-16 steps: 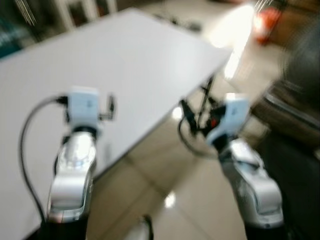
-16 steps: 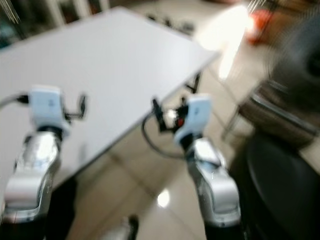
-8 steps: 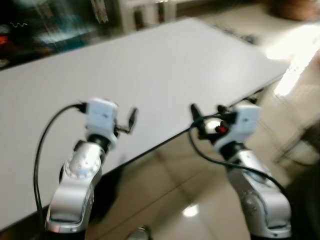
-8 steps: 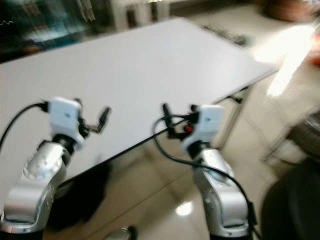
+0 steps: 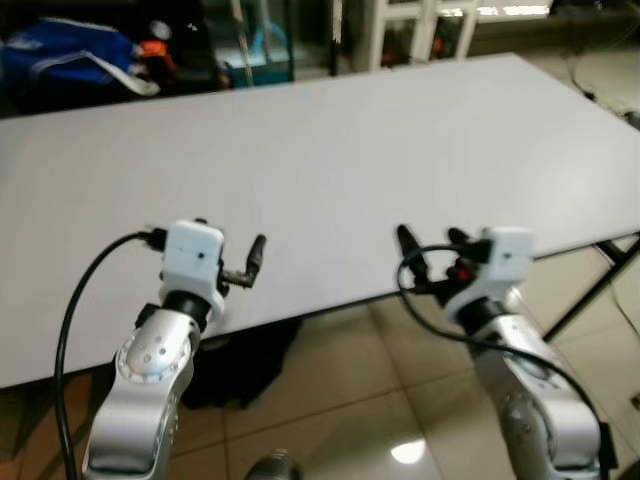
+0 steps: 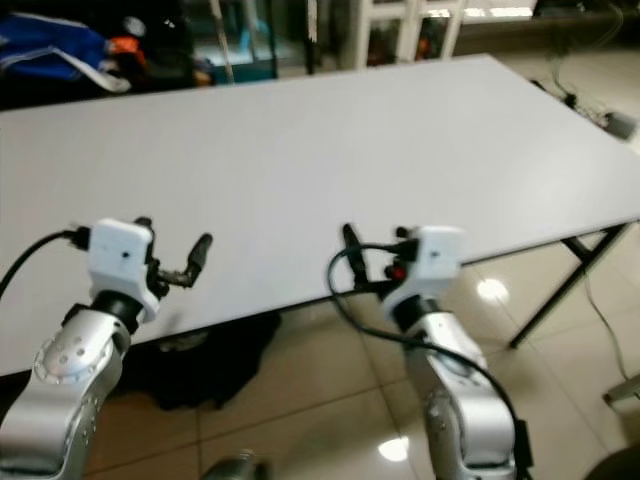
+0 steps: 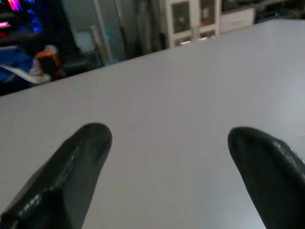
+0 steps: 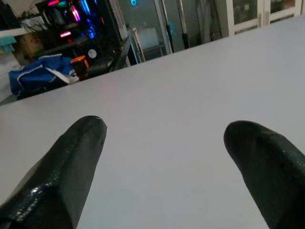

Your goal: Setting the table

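A large bare white table [image 5: 330, 150] stretches across in front of me, with nothing on it. My left gripper [image 5: 252, 262] hovers over the table's near edge, open and empty. In the left wrist view its two black fingers [image 7: 81, 162] stand wide apart above the white top. My right gripper [image 5: 430, 245] is at the same near edge, further right, also open and empty. The right wrist view has its fingers [image 8: 76, 157] spread over the tabletop.
A blue bag [image 5: 70, 55] and dark shelving lie beyond the far left side, and a white cabinet [image 5: 420, 25] stands behind the table. A dark bag [image 5: 240, 360] sits on the glossy tiled floor [image 5: 340, 400] under the near edge. A black table leg [image 5: 590, 290] slants at right.
The camera has swung left from the table's right corner to face the table squarely, and the blur has cleared. Both arms keep the same raised pose with fingers apart.
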Robot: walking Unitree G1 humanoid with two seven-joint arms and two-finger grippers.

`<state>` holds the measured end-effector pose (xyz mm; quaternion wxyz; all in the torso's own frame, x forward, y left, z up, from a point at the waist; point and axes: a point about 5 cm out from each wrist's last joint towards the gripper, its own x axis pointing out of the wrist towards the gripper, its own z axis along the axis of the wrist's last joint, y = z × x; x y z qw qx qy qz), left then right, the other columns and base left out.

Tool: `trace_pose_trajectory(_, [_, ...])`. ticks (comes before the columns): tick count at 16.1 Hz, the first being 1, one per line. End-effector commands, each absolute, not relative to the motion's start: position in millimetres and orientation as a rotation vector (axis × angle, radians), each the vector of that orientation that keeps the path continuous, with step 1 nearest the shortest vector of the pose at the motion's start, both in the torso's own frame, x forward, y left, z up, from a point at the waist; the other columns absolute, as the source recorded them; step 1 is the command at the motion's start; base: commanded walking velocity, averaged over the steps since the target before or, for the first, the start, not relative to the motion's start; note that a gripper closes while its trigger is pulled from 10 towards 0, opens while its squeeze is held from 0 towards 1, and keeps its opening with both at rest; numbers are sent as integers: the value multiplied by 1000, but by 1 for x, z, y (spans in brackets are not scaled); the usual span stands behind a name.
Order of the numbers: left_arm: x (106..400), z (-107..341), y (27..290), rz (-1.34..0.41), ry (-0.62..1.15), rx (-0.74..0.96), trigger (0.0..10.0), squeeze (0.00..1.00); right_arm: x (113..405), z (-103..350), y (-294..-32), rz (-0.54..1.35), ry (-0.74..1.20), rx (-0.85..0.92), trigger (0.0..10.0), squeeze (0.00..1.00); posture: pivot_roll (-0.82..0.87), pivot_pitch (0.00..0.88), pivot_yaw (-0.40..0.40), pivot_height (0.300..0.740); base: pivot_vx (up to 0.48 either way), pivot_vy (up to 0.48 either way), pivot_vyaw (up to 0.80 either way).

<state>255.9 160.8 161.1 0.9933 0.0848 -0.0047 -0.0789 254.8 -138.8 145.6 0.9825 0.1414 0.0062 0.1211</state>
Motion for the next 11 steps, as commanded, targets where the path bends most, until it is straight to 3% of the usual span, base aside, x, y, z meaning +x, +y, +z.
trace_pose_trajectory(1, [258,161,165,-125,-3,174,10000,0,254,148,-133,278,12,290,10000,1000,39,59,4,740,0,0,800])
trace_pose_trajectory(4, [260,164,162,-133,-22,218,10000,0,254,150,-133,258,-19,306,10000,1000,39,59,11,740,0,0,800])
trace_pose_trajectory(6, [262,172,160,-141,-52,258,10000,0,253,147,-133,242,-5,304,10000,1000,39,58,10,740,0,480,800])
trace_pose_trajectory(7, [262,173,159,-150,-59,258,10000,0,254,146,-133,243,8,278,10000,1000,39,58,10,740,0,480,0])
trace_pose_trajectory(8, [263,174,159,-153,-62,260,10000,0,255,145,-132,258,17,248,10000,918,35,56,14,740,0,480,0])
trace_pose_trajectory(9, [263,173,158,-155,-60,257,10000,0,255,147,-131,273,7,242,10000,0,35,56,12,740,0,480,0])
trace_pose_trajectory(11, [262,172,156,-158,-59,254,10000,0,254,149,-132,284,-5,261,10000,0,42,52,3,740,0,480,0])
